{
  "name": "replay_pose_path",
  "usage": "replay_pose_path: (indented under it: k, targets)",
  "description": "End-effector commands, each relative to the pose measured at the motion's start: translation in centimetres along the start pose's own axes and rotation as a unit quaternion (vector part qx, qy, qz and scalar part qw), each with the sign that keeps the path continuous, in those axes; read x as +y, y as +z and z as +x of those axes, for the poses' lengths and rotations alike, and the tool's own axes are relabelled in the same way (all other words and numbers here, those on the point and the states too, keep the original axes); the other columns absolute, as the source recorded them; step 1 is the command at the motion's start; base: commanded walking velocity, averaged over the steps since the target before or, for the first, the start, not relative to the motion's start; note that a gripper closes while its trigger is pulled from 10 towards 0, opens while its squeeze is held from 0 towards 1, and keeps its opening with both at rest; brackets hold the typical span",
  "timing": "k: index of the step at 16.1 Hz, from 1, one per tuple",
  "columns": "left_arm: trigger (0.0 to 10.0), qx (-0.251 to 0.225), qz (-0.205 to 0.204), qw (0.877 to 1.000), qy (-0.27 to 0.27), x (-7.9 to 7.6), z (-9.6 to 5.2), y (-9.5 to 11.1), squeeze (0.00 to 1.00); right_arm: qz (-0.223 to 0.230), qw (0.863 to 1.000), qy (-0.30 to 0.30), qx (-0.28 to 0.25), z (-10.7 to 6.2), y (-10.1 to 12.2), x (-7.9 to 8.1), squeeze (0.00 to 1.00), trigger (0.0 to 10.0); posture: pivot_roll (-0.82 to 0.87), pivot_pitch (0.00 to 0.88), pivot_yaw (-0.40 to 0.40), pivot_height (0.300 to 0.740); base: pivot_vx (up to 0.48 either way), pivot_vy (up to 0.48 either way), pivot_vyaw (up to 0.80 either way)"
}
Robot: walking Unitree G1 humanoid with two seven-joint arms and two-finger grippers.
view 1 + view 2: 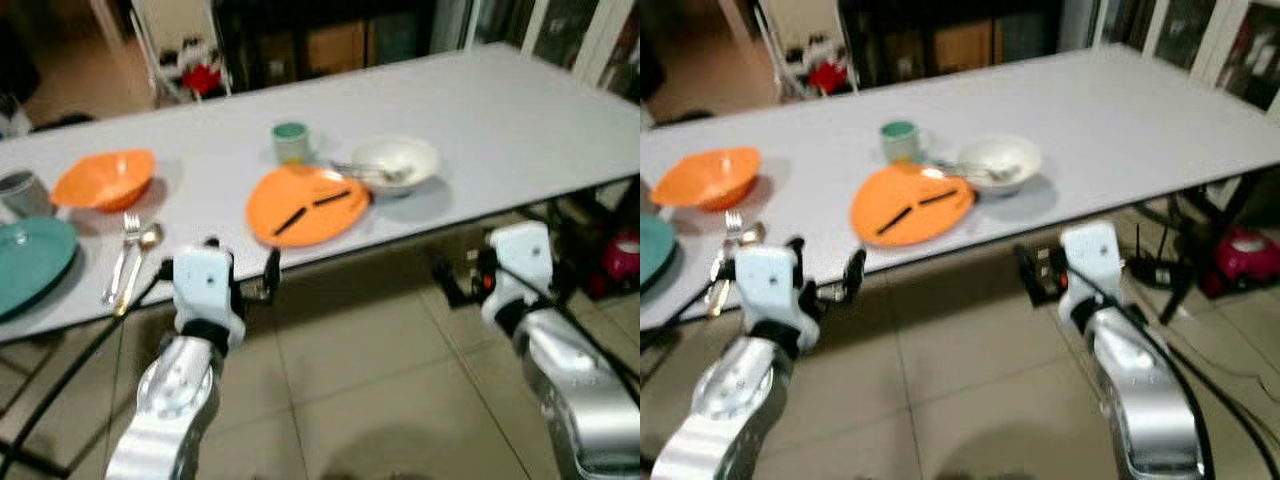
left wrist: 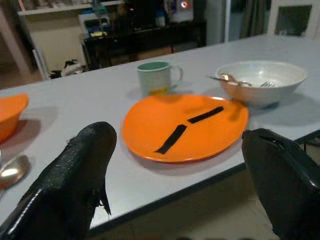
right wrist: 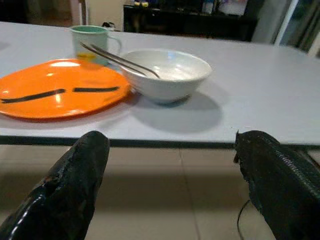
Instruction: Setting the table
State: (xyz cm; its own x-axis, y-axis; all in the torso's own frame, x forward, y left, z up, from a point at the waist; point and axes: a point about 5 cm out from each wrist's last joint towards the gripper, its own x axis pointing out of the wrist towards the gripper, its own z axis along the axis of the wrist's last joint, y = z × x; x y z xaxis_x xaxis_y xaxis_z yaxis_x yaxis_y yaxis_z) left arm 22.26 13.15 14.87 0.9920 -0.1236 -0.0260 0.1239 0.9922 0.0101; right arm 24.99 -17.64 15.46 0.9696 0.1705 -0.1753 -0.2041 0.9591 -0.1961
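An orange plate (image 1: 305, 205) with two black strips on it lies near the front edge of the white table (image 1: 520, 110). Touching its right side is a white bowl (image 1: 396, 163) holding a fork and a spoon (image 3: 117, 60). A green mug (image 1: 290, 142) stands just behind the plate. Further left lie an orange bowl (image 1: 103, 178), a teal plate (image 1: 30, 260), a fork (image 1: 124, 252) and a spoon (image 1: 140, 255). My left gripper (image 1: 242, 262) is open, in front of the table edge and facing the orange plate (image 2: 185, 125). My right gripper (image 1: 458, 272) is open in front of the edge, above table height, facing the bowl (image 3: 167, 72).
A grey cup (image 1: 20, 192) stands at the far left by the teal plate. The right half of the table is bare. Tiled floor (image 1: 380, 370) lies under both arms. Dark furniture (image 1: 320, 40) stands behind the table and a pink object (image 1: 622, 255) sits under its right end.
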Motion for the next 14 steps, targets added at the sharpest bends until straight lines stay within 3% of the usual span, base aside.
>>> replay_pose_path:
  k: [1,11,14]
  targets:
    - [10.0,-0.005,0.007,1.0,0.006,0.3,0.0,0.2,0.93,0.009,1.0,0.01,-0.003,0.4,0.5,0.1,0.0,10.0,-0.14,0.004,0.095,0.74,0.0,0.0,-0.8]
    - [10.0,-0.004,0.01,1.0,0.011,1.1,0.0,0.1,0.94,0.004,0.999,0.042,-0.005,1.3,1.6,0.0,0.0,10.0,-0.14,0.006,0.076,0.74,0.341,0.0,0.0]
    - [10.0,-0.008,0.016,1.0,0.026,1.7,-0.4,0.3,0.93,0.008,0.999,0.044,-0.004,1.5,1.8,-0.3,0.0,10.0,-0.13,0.006,0.055,0.74,0.4,0.0,-0.8]
